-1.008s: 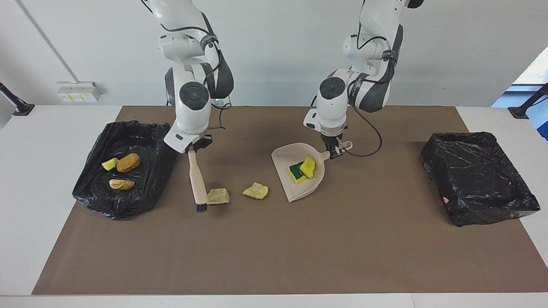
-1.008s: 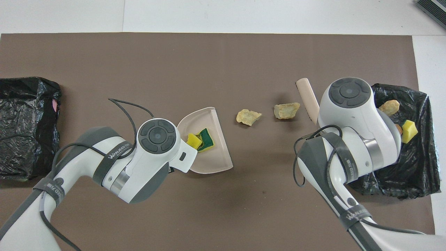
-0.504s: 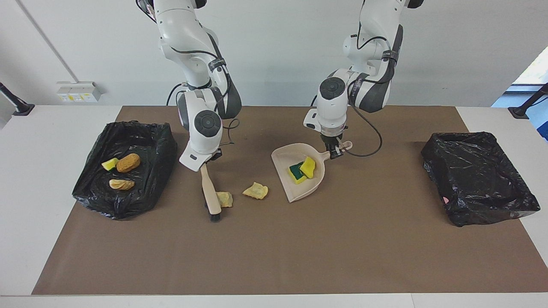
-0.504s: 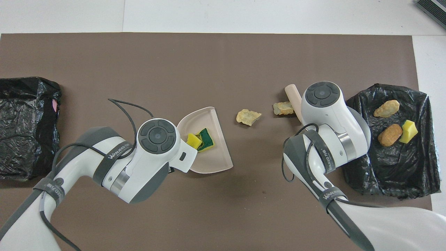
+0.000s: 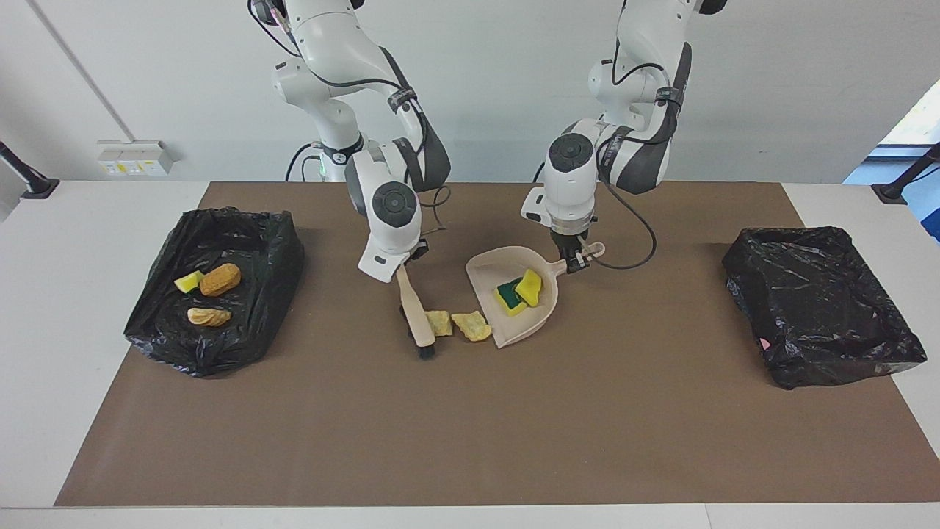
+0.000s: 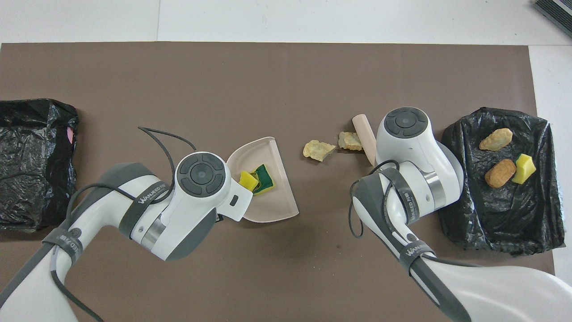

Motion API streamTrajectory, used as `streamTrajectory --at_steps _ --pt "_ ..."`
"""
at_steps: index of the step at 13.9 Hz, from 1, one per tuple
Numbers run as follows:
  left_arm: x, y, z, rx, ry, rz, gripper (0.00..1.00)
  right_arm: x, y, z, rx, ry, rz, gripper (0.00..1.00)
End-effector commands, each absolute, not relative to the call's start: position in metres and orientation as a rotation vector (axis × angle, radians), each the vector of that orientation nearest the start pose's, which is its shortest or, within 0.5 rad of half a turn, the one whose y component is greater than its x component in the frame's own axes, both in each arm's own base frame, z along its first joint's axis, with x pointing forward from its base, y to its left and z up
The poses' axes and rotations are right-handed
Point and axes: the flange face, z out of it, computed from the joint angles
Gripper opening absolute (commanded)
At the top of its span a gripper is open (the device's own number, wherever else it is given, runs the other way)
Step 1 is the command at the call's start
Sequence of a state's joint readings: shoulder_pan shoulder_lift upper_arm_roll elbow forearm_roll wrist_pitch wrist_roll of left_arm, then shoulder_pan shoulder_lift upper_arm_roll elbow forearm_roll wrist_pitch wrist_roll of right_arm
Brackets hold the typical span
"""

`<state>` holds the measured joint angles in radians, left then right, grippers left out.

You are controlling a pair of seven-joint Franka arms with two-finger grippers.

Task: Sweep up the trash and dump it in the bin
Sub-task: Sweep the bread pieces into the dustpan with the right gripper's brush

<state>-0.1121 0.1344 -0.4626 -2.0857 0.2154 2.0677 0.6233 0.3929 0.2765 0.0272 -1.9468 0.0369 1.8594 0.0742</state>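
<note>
My right gripper (image 5: 405, 264) is shut on the handle of the beige brush (image 5: 416, 314) (image 6: 364, 135), whose dark bristles rest on the mat. Two pale yellow foam chunks of trash (image 5: 439, 322) (image 5: 471, 325) lie side by side between the brush and the dustpan's open edge; the overhead view shows them too (image 6: 350, 140) (image 6: 318, 150). The left gripper (image 5: 573, 261) is shut on the handle of the beige dustpan (image 5: 486, 273) (image 6: 273, 202), which lies on the mat with a yellow and green sponge bit (image 5: 519, 291) (image 6: 256, 180) in it.
A black-lined bin (image 5: 273, 275) (image 6: 491, 226) at the right arm's end holds a yellow bit, a brown lump and a beige chunk. Another black-lined bin (image 5: 822, 308) (image 6: 31, 156) sits at the left arm's end. A brown mat (image 5: 470, 433) covers the table.
The right arm has swept the brush toward the dustpan, pushing one chunk into the other and both close to the pan's edge. The left arm and the dustpan have not moved.
</note>
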Motion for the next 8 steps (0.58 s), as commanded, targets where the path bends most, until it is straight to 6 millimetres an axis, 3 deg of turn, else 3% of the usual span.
streamTrajectory --at_steps 1,8 --pt "0.462 -0.278 0.358 -2.396 1.815 0.205 0.00 0.498 0.261 0.312 -3.003 -0.513 0.621 0.00" --pt "0.460 -0.278 0.356 -2.384 1.831 0.204 0.00 0.474 0.314 0.323 -2.764 -0.393 0.649 0.00"
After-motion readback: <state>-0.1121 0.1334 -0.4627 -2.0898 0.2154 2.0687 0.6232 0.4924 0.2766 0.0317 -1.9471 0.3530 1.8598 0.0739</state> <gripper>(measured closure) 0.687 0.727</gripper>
